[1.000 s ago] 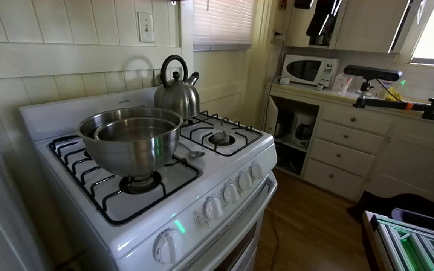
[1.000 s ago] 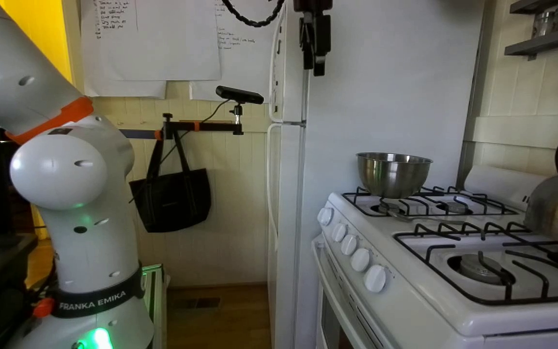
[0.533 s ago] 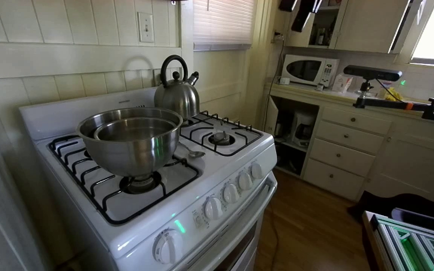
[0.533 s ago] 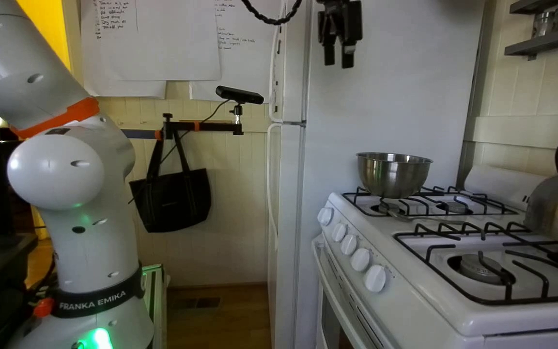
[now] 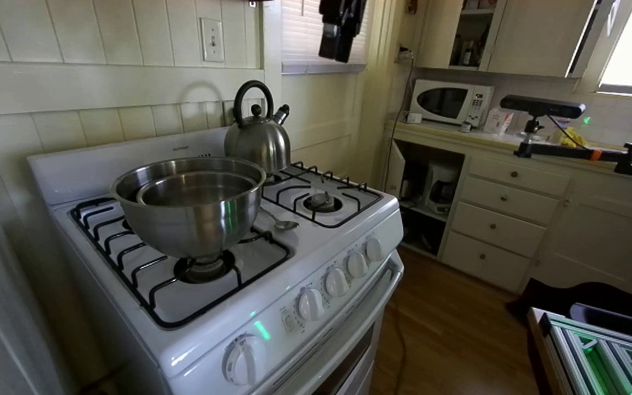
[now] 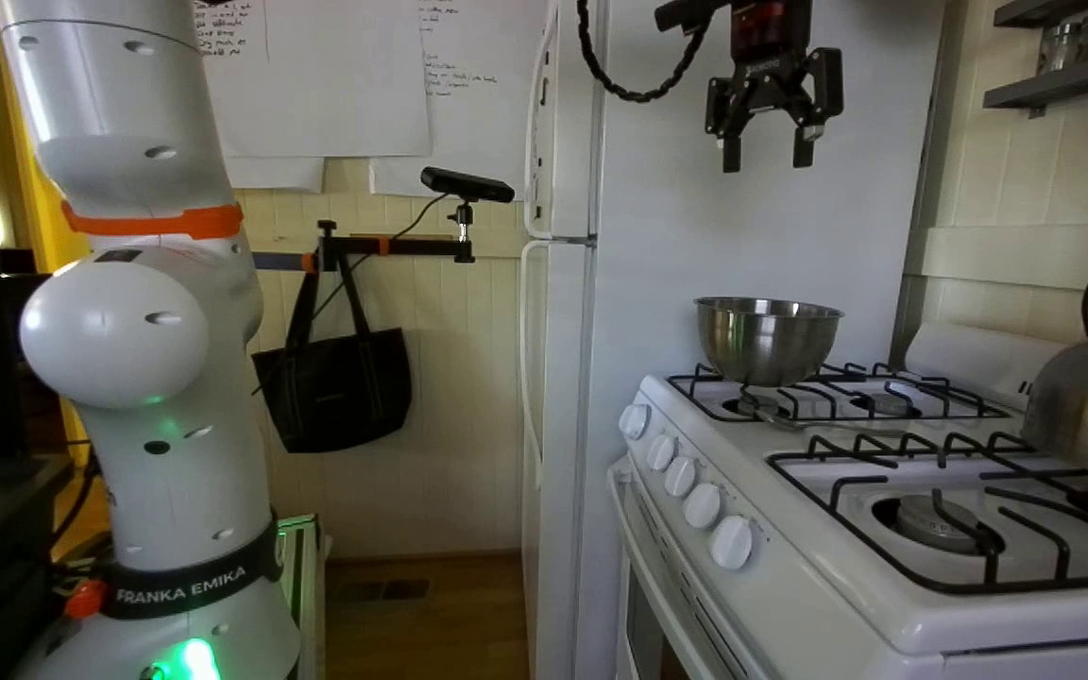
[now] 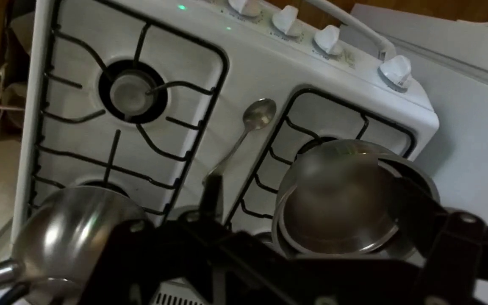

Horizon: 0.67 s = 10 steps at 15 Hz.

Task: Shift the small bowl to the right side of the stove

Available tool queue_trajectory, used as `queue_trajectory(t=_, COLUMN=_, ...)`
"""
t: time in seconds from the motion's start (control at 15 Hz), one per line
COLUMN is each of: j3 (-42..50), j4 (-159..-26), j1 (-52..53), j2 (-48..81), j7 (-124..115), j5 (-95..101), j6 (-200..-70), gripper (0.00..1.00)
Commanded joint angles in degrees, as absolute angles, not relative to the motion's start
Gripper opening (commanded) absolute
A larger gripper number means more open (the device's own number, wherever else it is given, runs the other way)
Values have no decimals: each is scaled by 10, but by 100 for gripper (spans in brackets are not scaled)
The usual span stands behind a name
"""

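Note:
The small bowl [image 5: 198, 189] is shiny steel and sits nested inside the large steel pot [image 5: 195, 233] on a front burner of the white stove [image 5: 308, 255]. In an exterior view the large pot [image 6: 769, 345] hides the small bowl. In the wrist view the small bowl [image 7: 337, 233] lies between the fingers, its inside partly blurred. My gripper [image 6: 767, 156] is open and empty, pointing down high above the pot. It also shows at the top of an exterior view [image 5: 335, 52], and its fingers are wide apart in the wrist view [image 7: 305, 190].
A steel kettle [image 5: 258, 145] with a black handle stands at the back of the stove. A spoon [image 7: 260, 113] lies between the two grates. A burner [image 6: 936, 524] shows on the grate beside the pot's. The fridge [image 6: 742, 217] stands beside the stove.
My gripper has moved over the stove and come lower, and it has turned so both fingers show apart. The bowl, pot, kettle and spoon have not moved.

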<state>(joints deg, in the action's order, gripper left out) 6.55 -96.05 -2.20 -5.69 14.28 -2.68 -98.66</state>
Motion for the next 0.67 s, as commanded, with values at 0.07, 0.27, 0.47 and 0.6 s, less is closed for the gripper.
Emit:
queue_trajectory(t=0.07, j3=14, j4=-913, j1=3, j2=-9, j7=179, j5=39, j6=-990, gripper=100)
queue_trajectory(t=0.27, j3=14, j4=-921, j1=-3, j2=-11, j7=155, j5=16, j6=-988, gripper=100)
queue_trajectory(t=0.47, j3=19, j4=-920, j1=-8, j2=-12, j7=156, j5=15, j6=-987, gripper=100)
queue_trajectory(t=0.6, j3=23, j4=-905, j1=-11, j2=19, j7=234, j5=-3, j6=-977, gripper=100)
